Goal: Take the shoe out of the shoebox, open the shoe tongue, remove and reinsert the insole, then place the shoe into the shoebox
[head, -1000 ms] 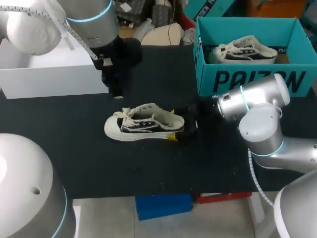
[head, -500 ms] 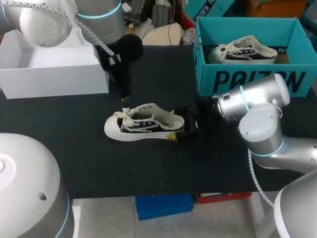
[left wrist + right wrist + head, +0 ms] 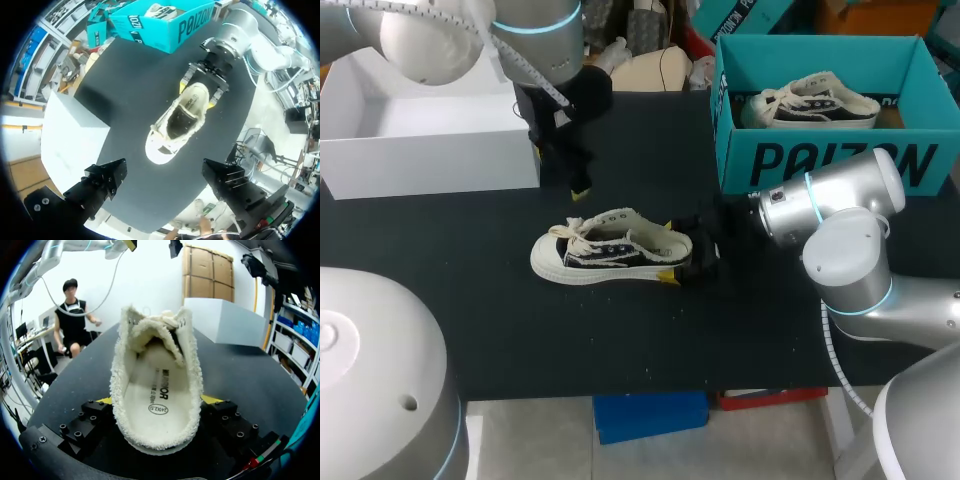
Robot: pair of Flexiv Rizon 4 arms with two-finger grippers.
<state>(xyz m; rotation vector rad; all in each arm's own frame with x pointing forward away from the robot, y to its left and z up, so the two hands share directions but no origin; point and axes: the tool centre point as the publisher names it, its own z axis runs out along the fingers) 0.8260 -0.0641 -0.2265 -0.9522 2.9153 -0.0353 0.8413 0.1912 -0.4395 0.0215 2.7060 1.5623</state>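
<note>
A black-and-white sneaker (image 3: 605, 250) lies on its sole in the middle of the black table (image 3: 520, 330), toe to the left. My right gripper (image 3: 672, 252) is shut on its heel, one yellow tip on each side. In the right wrist view the shoe (image 3: 155, 385) sits between the fingertips (image 3: 212, 399), and its cream insole (image 3: 150, 405) lies flat inside. My left gripper (image 3: 576, 182) hangs above the table behind the shoe, open and holding nothing. In the left wrist view the shoe (image 3: 177, 120) is ahead of the wide-apart left gripper (image 3: 165, 187).
The teal shoebox (image 3: 820, 160) stands at the back right with a second sneaker (image 3: 810, 105) inside. A white box (image 3: 430, 160) stands at the back left, also seen as the white box (image 3: 70, 135) beside my left gripper.
My left arm has swung right and nearer the shoe, and its fingers have spread wider. The right gripper and the shoe have not moved.
</note>
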